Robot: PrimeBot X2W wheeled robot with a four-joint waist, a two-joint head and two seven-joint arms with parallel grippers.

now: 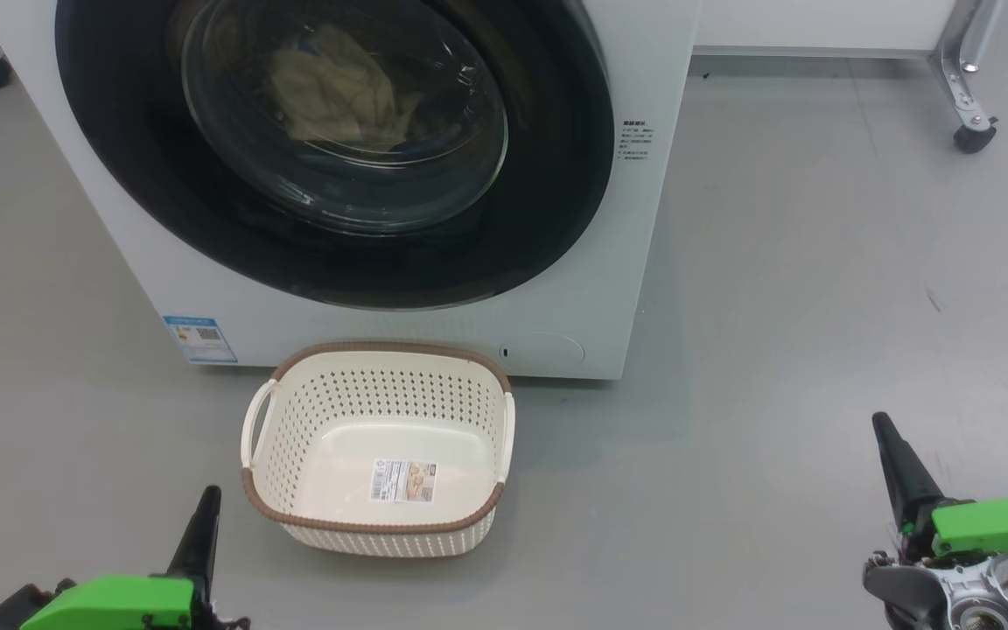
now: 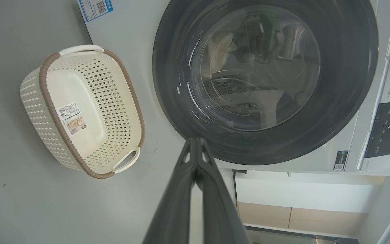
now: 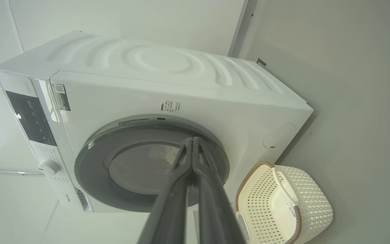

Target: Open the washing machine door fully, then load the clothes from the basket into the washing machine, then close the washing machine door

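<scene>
**Door flush, basket bare, both grippers clenched and well back**

Head view: the big white front-loading washing machine [image 1: 574, 306] stands on the grey floor [image 1: 819, 306]. Its round, glossy black-ringed glass door [image 1: 556, 131] sits flush to the front, and crumpled pale-yellow clothes [image 1: 338, 87] lie behind the glass. Just before it sits the cream perforated plastic basket [image 1: 381, 394], brown-rimmed, with a label on its bare bottom. A blue sticker [image 1: 199, 339] marks the machine's low corner, and a black caster [image 1: 972, 136] stands far off. The left gripper [image 1: 202, 525] and right gripper [image 1: 898, 459] hang low, well apart from the door. The basket lies between them, nearer the left.

Left wrist view: the dark fingers [image 2: 178, 189] are pressed tip to tip on nothing and point at the ring's edge. The basket lies off to one side.

Right wrist view: these fingers [image 3: 174, 196] are clenched too, grasping nothing. Their tips line up with the door beyond, and the basket sits beside them.
</scene>
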